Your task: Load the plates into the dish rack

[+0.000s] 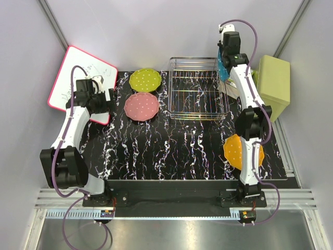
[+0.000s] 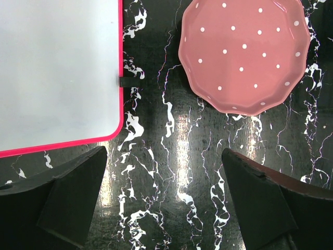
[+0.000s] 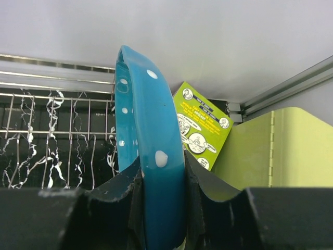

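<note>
Blue plate (image 3: 140, 114) stands on edge clamped in my right hand (image 3: 162, 174), dish rack (image 3: 52, 112) just to its left, olive box (image 3: 291, 151) close on its right, while my left hand (image 2: 164, 177) hangs spread over the counter (image 2: 156, 78), pink plate (image 2: 242, 52) ahead.

One plate (image 1: 145, 79) behind another plate (image 1: 141, 105), both left of the dish rack (image 1: 197, 117)

Black marbled table (image 1: 182, 151) (white veins), pale grey walls (image 1: 156, 31)
</note>
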